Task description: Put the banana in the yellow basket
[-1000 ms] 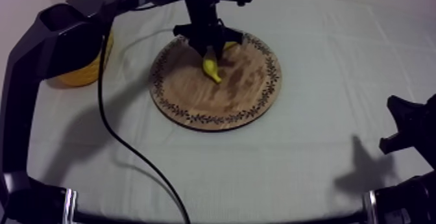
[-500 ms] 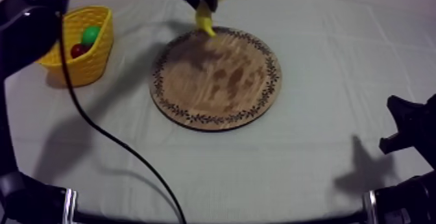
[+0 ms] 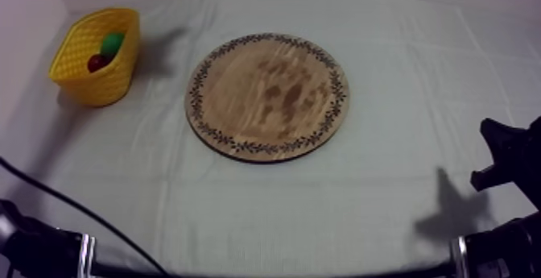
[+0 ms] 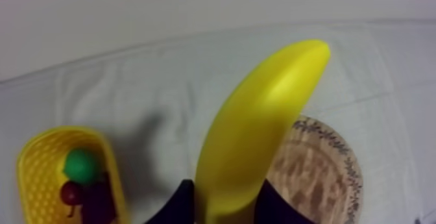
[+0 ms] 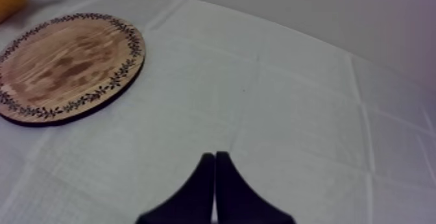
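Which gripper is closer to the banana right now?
Left. The left gripper is shut on the banana, holding it above the table. The right gripper rests shut at the table's right side, past the wooden board.

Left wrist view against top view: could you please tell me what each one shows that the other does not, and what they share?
Left wrist view adds the banana, held above the cloth, with the left claw shut on the middle of it. Top view adds the right claw, low at the table's right side, and the whole rim of the board. Both share the basket, holding a green fruit and a small red fruit, the bare board and the cloth.
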You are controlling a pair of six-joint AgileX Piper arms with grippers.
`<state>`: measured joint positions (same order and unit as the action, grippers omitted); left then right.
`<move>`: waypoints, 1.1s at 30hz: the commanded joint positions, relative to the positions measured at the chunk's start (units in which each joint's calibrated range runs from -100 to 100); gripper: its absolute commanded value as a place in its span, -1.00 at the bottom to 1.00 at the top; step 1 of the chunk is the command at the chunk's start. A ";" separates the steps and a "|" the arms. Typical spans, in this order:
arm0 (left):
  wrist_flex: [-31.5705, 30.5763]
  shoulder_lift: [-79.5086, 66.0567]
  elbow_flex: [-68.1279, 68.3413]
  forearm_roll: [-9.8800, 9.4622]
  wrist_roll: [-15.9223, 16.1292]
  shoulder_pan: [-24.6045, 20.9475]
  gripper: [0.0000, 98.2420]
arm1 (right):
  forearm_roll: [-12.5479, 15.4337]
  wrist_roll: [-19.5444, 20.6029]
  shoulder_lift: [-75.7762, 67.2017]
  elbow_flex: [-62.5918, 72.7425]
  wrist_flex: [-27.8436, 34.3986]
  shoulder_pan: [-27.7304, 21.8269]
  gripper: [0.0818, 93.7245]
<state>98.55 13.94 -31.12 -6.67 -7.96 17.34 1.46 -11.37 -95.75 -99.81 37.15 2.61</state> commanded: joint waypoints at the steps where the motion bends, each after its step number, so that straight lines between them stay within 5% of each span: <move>1: -1.07 -4.41 7.47 0.12 0.89 -2.73 -0.47 | 0.03 0.01 0.00 0.03 0.03 0.00 -0.99; 18: -14.28 -11.54 41.94 3.13 5.44 -15.48 -0.30 | 0.03 0.01 0.00 0.03 0.03 0.00 -0.99; 28: -16.90 -9.76 43.82 5.39 7.44 -18.61 0.49 | 0.03 0.01 0.00 0.03 0.03 0.00 -0.99; 33: -17.19 -12.65 44.15 6.84 7.61 -18.55 0.54 | 0.03 0.01 0.00 0.03 0.03 0.00 -0.99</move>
<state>81.39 2.37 12.93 0.00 -0.41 -1.25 1.46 -11.37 -95.75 -99.81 37.15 2.61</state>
